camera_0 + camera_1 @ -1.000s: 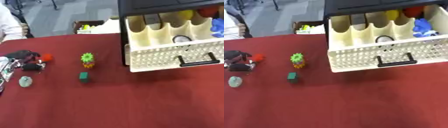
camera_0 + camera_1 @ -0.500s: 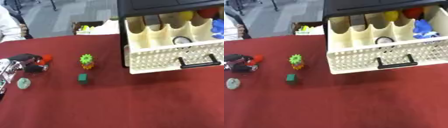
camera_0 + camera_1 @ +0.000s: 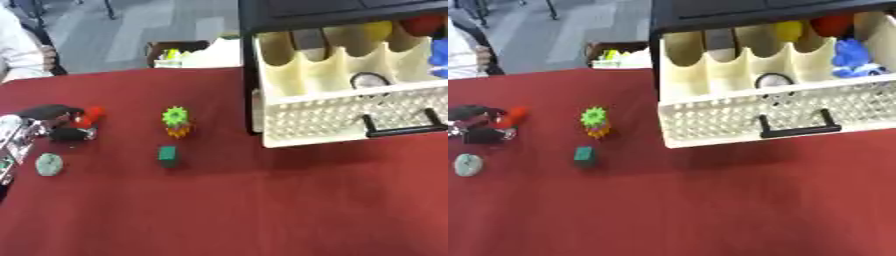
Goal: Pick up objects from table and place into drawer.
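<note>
Left hand (image 3: 54, 122) at table's (image 3: 262, 210) left edge, open beside blurry red object (image 3: 90, 114), arm cut off, right hand unseen.

Your left hand (image 3: 51, 122) shows at the view's left edge as dark, rounded black fingers. Behind them sits a silvery, metallic section with small pale and greenish markings. You can't make out any finer detail on it.

A table covered in dark red cloth (image 3: 262, 210) carries a few small things on its left half — a green-topped orange gear-shaped toy (image 3: 177, 121), a dark green block (image 3: 168, 155) just before it, and a pale green rounded lump (image 3: 48, 164) near the left edge.
</note>
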